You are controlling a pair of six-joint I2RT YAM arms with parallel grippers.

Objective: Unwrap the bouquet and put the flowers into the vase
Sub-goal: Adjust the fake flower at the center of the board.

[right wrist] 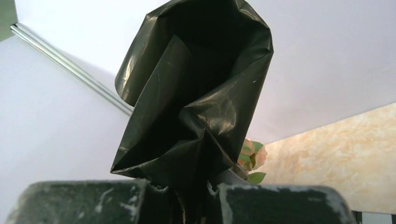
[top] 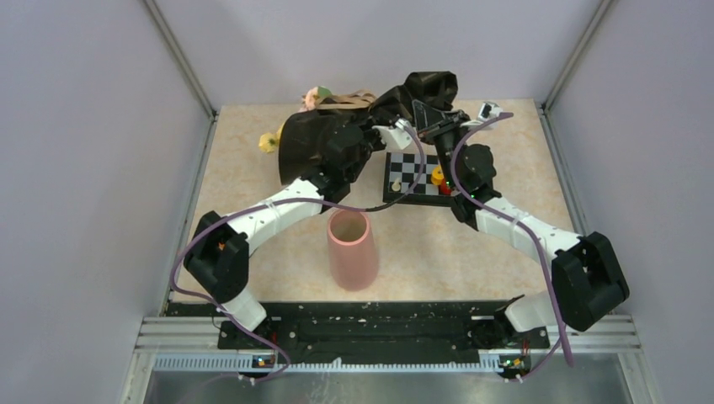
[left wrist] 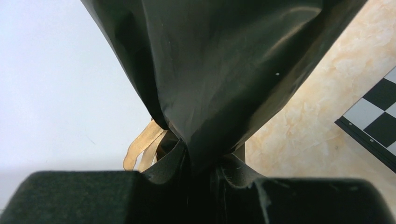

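No text, label, brand or number can be read in any of the three views. The checkered board (top: 414,168) shows only black and white squares, and the black wrapping paper (left wrist: 224,70) and the pink vase (top: 352,252) look plain. Tiny marks on the metal rail (top: 379,364) at the arms' bases may be print, but they are too small to tell.

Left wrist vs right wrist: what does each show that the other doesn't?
Left wrist only: tan ribbon. Right wrist only: flowers behind the paper, and a metal rail. Both: black wrapping paper pinched by that arm's own gripper, the left gripper and the right gripper, plus the beige table and a bit of the checkerboard.
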